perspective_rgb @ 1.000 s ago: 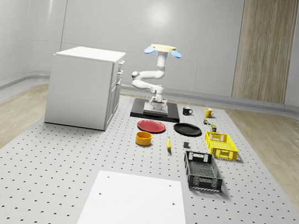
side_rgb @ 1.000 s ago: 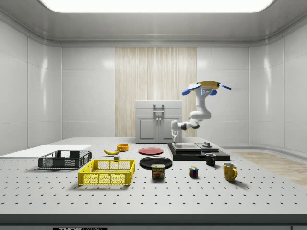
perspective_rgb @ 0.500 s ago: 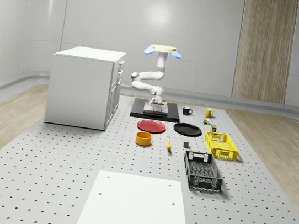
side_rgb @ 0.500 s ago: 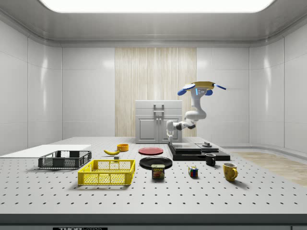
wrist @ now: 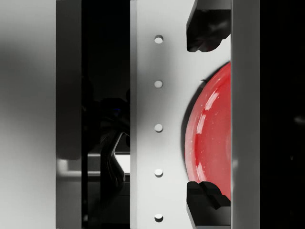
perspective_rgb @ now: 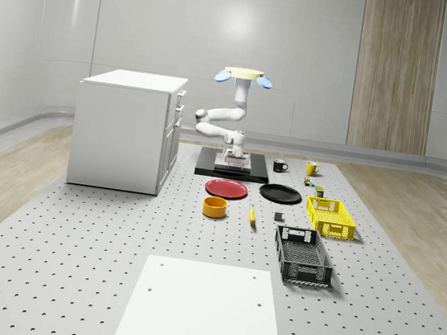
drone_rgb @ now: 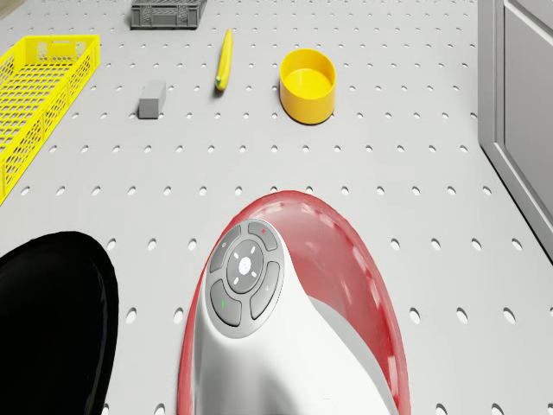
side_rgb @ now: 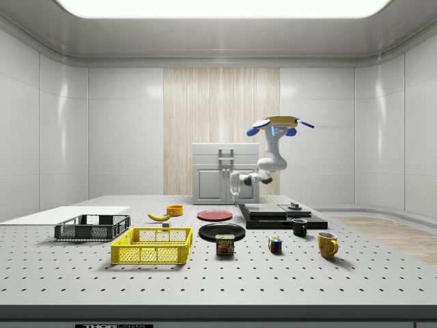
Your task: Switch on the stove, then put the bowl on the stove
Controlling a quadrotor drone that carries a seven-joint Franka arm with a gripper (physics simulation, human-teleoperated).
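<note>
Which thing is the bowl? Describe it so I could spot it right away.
Start at the tall white cabinet on the whole-scene view's left. On the perforated table in front of it lies a flat red plate; nearer the camera stands the bowl. It alone is a round, straight-walled yellow-orange tub, beside a slim banana.

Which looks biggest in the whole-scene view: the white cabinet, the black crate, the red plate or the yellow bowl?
1. White cabinet, by far.
2. Black crate, though it sits nearer the camera, which helps it.
3. Red plate.
4. Yellow bowl, smallest, even though it lies nearer than the plate.
</note>
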